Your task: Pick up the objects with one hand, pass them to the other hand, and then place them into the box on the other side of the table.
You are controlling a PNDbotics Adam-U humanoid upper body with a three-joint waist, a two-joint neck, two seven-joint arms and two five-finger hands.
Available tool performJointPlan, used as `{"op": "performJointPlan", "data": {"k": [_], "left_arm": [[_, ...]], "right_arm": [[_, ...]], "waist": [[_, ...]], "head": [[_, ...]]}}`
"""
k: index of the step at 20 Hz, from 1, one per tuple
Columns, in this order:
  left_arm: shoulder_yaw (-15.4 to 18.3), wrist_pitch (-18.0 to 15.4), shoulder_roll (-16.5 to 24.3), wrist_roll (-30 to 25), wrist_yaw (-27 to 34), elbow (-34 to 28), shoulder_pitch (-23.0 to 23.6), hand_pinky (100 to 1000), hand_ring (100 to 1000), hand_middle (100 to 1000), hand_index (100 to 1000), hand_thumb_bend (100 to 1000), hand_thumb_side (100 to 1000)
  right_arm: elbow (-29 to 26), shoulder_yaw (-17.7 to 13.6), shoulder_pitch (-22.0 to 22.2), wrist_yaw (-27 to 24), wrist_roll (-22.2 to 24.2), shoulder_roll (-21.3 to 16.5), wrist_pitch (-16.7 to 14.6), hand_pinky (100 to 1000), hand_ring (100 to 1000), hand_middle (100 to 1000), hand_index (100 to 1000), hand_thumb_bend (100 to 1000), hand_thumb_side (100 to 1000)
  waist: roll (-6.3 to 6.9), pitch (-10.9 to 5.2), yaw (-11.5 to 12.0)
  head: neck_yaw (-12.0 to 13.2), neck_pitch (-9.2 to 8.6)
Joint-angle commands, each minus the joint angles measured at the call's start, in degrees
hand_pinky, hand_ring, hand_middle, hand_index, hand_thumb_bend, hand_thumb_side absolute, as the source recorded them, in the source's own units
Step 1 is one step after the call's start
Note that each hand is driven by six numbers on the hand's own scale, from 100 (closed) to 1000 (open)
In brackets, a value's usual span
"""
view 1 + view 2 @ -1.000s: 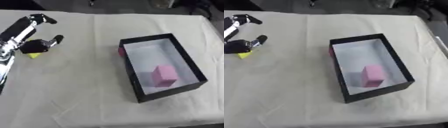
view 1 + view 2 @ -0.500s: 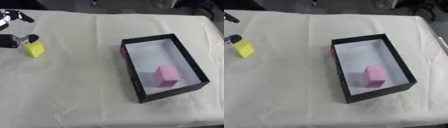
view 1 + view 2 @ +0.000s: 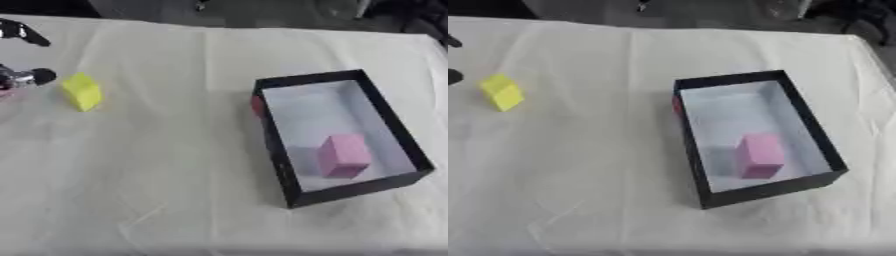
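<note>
Left hand (image 3: 19, 77) has moved away from the yellow block (image 3: 82, 91) and drawn back toward the left edge of the table. A second ago its fingers were open over the block; half a second ago they were already off it. Only fingertips show at the frame edge now, one dark tip just left of the block and another higher up, with a clear gap between block and hand. The fingers look spread, holding nothing, though so little of the hand shows that this is a fair reading, not a certain one. Right hand is in no view.

What this means: the pick-up has not come off. Block stands on the white cloth (image 3: 175, 165), not lifted, not passed across. The hand-to-hand transfer cannot begin until the left hand takes the block, so the step in hand is likely a fresh approach.

Yellow block: small, bright, box-shaped, standing slightly tilted on the cloth just right of the left fingertips. Edges look plain and square, easy to pinch across its narrow faces.

Black box (image 3: 341, 135): well to the right of the hand, open-topped, pale floor. A pink block (image 3: 343, 155) already rests inside at the near end. A small reddish thing (image 3: 257, 105) sits against the outside of the box wall on the hand's side; cannot make out what it is.
</note>
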Motion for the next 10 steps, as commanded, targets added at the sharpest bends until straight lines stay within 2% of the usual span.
{"op": "performJointPlan", "data": {"k": [1, 10], "left_arm": [[1.45, -0.52, 2.95, -0.77, -0.85, 1.30, -1.68, 984, 879, 782, 859, 564, 781], [1.95, -0.33, 3.28, -2.99, -0.93, 6.41, -3.53, 998, 882, 780, 857, 547, 816]], "right_arm": [[-0.13, -1.11, -0.24, -0.35, -0.25, -2.04, -0.07, 723, 913, 914, 967, 100, 330], [0.13, -1.42, 0.05, -0.22, -0.46, -1.89, -0.10, 723, 911, 912, 966, 100, 333]], "waist": [[0.96, -0.53, -0.13], [0.98, -0.16, -0.20]], "head": [[1.17, -0.14], [2.19, -0.14]]}}
